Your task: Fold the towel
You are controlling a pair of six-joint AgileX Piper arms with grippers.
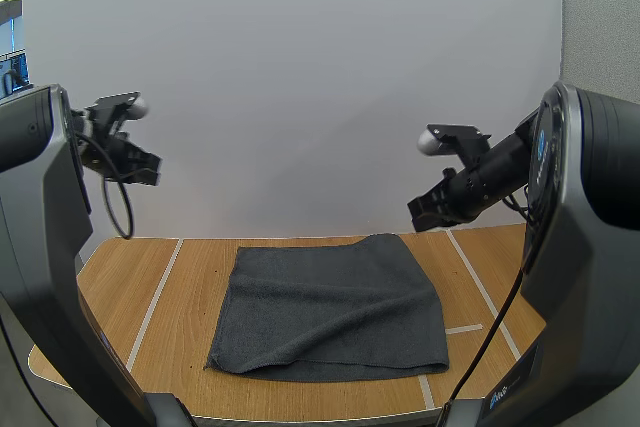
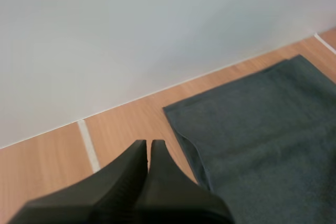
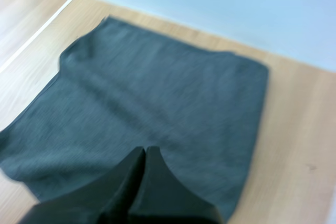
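Fingers (image 2: 126,177) pressed together, empty, on left gripper (image 2: 148,144) and right gripper (image 3: 144,151); towel (image 1: 330,307) lies at the counter's (image 1: 120,287) middle, seemingly folded over once already.

towel (image 1: 330,307): dark grey cloth, matt, nubby
table (image 1: 115,282): pale wood, smooth
left gripper (image 2: 148,146): black matt plastic, ribbed

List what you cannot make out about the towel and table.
High view: the towel hides its own underside, so its layers cannot be counted; the arm bases cover the table's near corners.
Left wrist view: the shut left pincer covers part of the towel's edge.
Right wrist view: the shut right pincer covers part of the towel.
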